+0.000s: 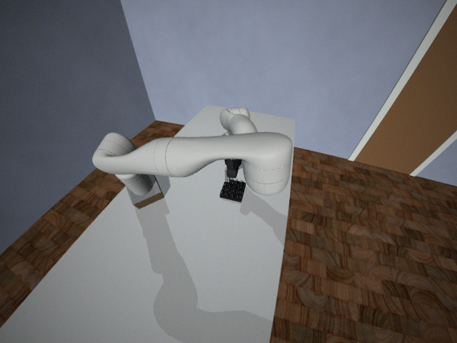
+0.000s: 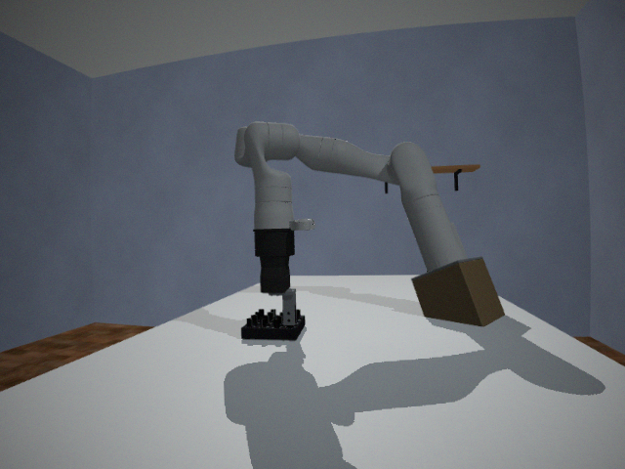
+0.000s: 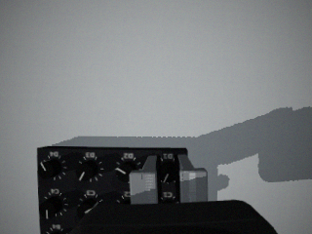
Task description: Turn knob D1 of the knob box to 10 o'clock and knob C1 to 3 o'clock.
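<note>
The black knob box (image 1: 233,191) (image 2: 272,330) (image 3: 70,184) stands on its feet on the white table (image 1: 206,258) (image 2: 403,429). In the wrist view its printed names read upside down and row D runs along the far edge. My gripper (image 1: 231,179) (image 2: 288,312) (image 3: 168,172) points straight down over the box's corner. Its two fingers stand on either side of knob D1 (image 3: 168,176) and are shut on it. The white line on D1 shows only in part between the fingers. Knob C1 is hidden under the gripper body; only its name (image 3: 168,195) shows.
The arm's brown base block (image 1: 147,198) (image 2: 456,295) stands on the table away from the box. The table's edge (image 1: 285,206) runs close beside the box, with wooden floor beyond. Neighbouring knobs D2 (image 3: 128,171) and D3 (image 3: 89,170) stand beside the left finger.
</note>
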Robot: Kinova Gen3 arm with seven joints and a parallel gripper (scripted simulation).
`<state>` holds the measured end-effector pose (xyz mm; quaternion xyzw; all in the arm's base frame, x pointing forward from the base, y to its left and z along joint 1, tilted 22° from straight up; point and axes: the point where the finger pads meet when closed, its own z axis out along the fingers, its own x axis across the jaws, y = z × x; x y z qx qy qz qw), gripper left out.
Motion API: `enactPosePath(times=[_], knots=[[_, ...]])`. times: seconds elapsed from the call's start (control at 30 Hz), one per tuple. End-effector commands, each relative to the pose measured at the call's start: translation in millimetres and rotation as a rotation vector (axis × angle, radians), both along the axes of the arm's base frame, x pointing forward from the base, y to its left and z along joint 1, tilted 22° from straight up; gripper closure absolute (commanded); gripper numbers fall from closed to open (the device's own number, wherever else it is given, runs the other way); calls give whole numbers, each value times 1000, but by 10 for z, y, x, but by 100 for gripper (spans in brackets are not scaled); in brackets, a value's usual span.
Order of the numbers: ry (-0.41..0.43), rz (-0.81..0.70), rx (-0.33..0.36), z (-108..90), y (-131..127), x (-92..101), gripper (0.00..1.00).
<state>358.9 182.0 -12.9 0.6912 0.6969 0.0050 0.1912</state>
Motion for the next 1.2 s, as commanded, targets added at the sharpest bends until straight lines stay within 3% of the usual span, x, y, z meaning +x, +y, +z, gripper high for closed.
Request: enactPosePath(times=[0.0,0.13,0.17,0.93,1.17], knots=[[-2,1,1,7,7,4,70],[-2,1,1,7,7,4,70],[-2,1,1,7,7,4,54],[-2,1,1,8,7,4,54],[-2,1,1,102,33,-24,54]])
